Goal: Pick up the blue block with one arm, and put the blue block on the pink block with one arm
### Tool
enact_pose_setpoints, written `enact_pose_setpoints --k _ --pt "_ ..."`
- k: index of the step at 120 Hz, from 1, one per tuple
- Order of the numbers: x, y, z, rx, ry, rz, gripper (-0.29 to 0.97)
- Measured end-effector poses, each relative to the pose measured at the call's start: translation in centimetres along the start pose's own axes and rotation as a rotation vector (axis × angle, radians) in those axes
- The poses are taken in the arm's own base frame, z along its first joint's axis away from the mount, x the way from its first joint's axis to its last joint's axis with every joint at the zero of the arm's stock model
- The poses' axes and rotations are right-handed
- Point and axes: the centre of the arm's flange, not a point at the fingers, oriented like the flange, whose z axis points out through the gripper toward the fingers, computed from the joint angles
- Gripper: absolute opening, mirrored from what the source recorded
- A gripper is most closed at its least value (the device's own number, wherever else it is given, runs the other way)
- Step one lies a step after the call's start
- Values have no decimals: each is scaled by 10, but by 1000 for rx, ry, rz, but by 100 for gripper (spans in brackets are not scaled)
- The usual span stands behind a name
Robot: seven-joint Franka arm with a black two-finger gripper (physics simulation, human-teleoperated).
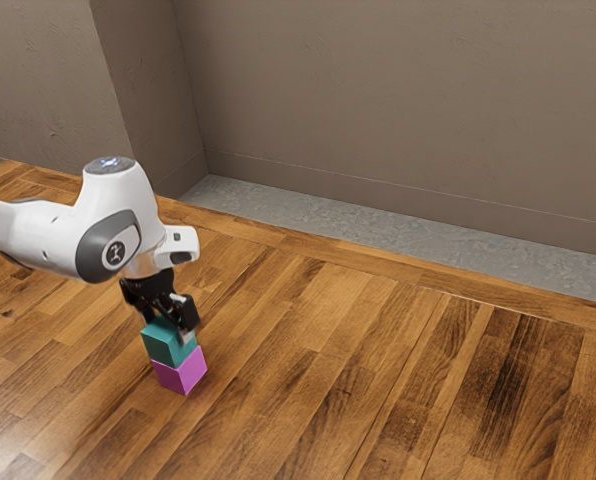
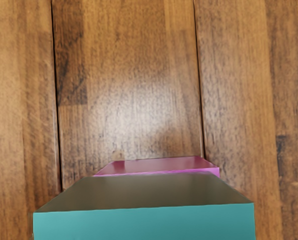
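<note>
The blue block (image 1: pixel 168 345), teal in colour, rests on top of the pink block (image 1: pixel 180 372) on the wooden floor at the exterior view's lower left. My gripper (image 1: pixel 166 322) comes straight down onto the blue block, with a black finger on each of two opposite sides of its upper part. In the wrist view the blue block (image 2: pixel 144 215) sits right under my hand. The pink block (image 2: pixel 159 166) shows just beyond it as a thin strip of its top.
Wooden floorboards (image 1: pixel 378 380) stretch around the stack. A grey strip of floor (image 1: pixel 428 235) and brown walls lie at the back. The white arm (image 1: pixel 68 235) reaches in from the exterior view's left.
</note>
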Motion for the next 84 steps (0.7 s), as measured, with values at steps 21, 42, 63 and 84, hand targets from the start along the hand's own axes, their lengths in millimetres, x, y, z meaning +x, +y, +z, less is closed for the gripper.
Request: enact_pose_setpoints --k 21,42,63,84 --pt "3 -1 -14 17 26 2 65" --pt "10 -3 -75 10 120 -49 67" --pt "37 -29 -249 0 218 -68 67" --pt "19 -43 -281 -11 78 -34 68"
